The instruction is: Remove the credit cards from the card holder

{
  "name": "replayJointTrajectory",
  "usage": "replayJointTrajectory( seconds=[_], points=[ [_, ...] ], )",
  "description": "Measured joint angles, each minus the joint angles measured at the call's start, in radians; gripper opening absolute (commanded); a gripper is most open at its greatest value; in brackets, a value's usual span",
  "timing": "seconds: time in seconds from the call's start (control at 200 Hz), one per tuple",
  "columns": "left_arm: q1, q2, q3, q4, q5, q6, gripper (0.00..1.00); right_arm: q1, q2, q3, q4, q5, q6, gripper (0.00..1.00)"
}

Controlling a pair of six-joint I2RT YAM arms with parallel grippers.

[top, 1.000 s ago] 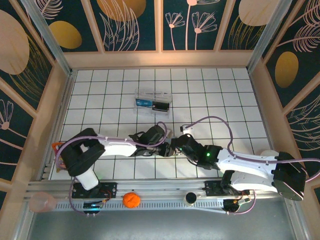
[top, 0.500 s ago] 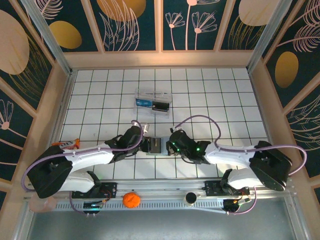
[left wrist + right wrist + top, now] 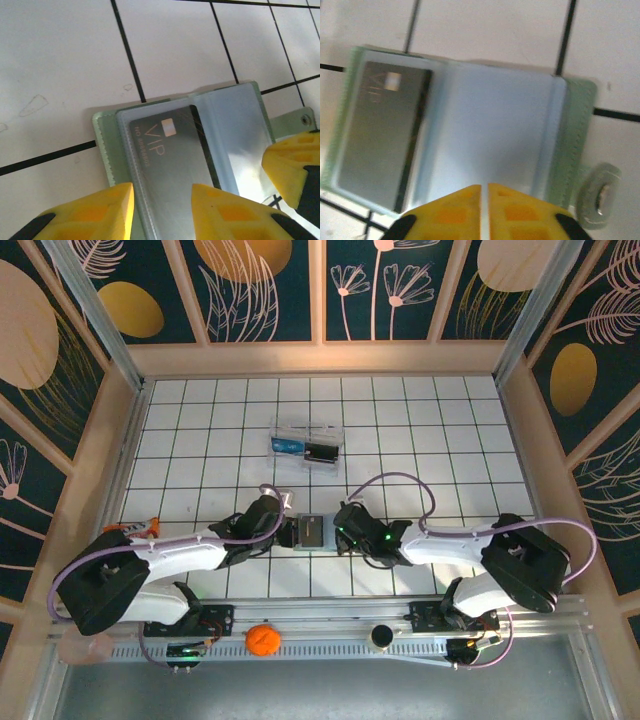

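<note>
The card holder (image 3: pixel 312 532) lies open flat on the tiled floor between my two grippers. Its pale blue-grey inner faces (image 3: pixel 490 125) are up, with a green stitched border (image 3: pixel 102 145) and a snap tab (image 3: pixel 600 195). A dark grey credit card marked VIP (image 3: pixel 170 150) sits in one clear sleeve; in the right wrist view the card (image 3: pixel 382 135) is at the left half. My left gripper (image 3: pixel 162 200) is open, its yellow fingers astride the card's near end. My right gripper (image 3: pixel 484 192) is shut, its tips over the near edge of the other half.
A clear plastic box (image 3: pixel 307 443) with blue and black items stands further back on the tiles. An orange ball (image 3: pixel 261 639), a black knob (image 3: pixel 381 636) and a pink cup (image 3: pixel 85 643) sit along the front rail. Wooden walls close in the tiled floor.
A second ago both grippers crowded over the holder and hid it. Both arms have since stretched low and drawn apart, and the holder now lies open between them. In the last half second mainly the right arm moved.
</note>
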Motion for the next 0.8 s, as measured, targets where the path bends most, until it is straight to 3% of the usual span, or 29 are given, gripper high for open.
replayJointTrajectory(
  seconds=[0.135,0.41,0.801],
  points=[
    [0.000,0.005,0.000,0.032,0.008,0.012,0.30,-0.017,-0.002,0.070,0.024,-0.087,-0.038,0.25],
    [0.005,0.016,-0.008,0.021,-0.031,0.014,0.36,-0.070,0.147,0.146,0.121,-0.278,-0.052,0.27],
    [0.005,-0.097,-0.061,0.013,-0.079,-0.007,0.37,-0.076,0.192,0.146,0.118,-0.287,-0.045,0.26]
  ],
)
